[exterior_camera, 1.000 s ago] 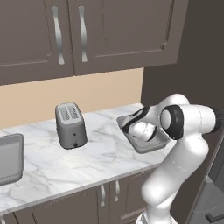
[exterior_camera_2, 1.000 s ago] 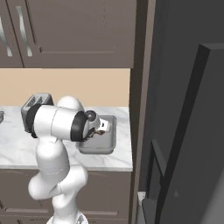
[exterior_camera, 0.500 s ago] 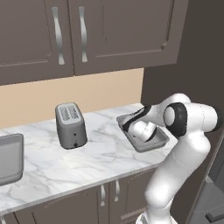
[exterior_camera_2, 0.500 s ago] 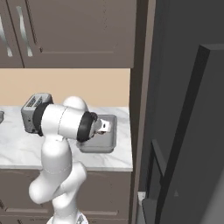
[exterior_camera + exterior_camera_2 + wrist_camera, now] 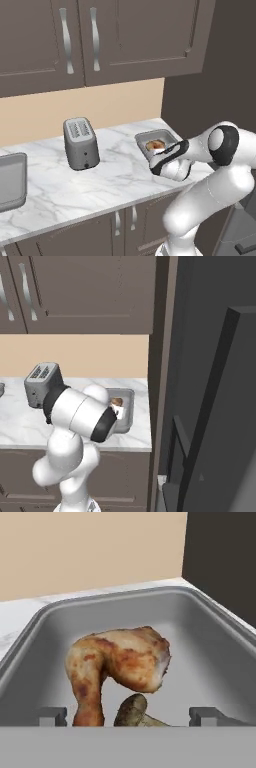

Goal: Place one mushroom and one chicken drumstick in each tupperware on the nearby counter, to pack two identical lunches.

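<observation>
Between the wide-open, empty claw [image 5: 128, 716] tips: browned, bulb-ended chicken drumstick [image 5: 120, 664] over a small tan mushroom [image 5: 131, 710], both in the grey rounded tupperware [image 5: 210, 637]. Drumstick looks light, rigid, probably greasy. I'd pinch the thick end.

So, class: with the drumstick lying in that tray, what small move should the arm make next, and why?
Probably lift the gripper straight up and clear. Its jaws stand open, and the chicken drumstick and a mushroom already lie in this tupperware; the other tupperware looks unfilled.

White marble counter [image 5: 115, 172] — toaster [image 5: 80, 143], two tupperware trays [image 5: 158, 142] [image 5: 11, 181]
</observation>
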Motion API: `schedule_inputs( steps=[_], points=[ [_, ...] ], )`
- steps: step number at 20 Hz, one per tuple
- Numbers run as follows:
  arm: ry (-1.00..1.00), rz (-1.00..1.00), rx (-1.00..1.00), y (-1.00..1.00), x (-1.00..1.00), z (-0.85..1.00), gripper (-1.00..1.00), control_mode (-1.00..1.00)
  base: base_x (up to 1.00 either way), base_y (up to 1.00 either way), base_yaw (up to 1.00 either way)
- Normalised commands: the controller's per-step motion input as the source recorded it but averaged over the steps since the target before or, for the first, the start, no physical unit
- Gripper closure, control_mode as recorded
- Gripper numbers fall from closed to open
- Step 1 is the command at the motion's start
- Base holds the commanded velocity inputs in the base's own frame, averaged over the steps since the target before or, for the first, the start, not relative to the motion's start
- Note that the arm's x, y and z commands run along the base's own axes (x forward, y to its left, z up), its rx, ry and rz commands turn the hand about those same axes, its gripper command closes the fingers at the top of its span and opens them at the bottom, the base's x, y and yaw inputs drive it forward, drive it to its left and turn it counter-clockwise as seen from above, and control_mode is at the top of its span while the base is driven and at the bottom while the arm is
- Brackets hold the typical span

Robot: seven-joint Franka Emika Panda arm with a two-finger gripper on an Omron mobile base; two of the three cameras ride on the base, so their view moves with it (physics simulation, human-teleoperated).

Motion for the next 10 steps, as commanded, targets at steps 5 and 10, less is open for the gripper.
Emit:
schedule_inputs(
  steps=[5,10],
  points=[
    [0.29,-0.06,-0.08,-0.01,0.07,1.0,-1.0,-1.0,0.0,0.0,0.0],
    [0.5,-0.07,-0.19,-0.01,0.03,1.0,-1.0,-1.0,0.0,0.0,0.0]
  ],
)
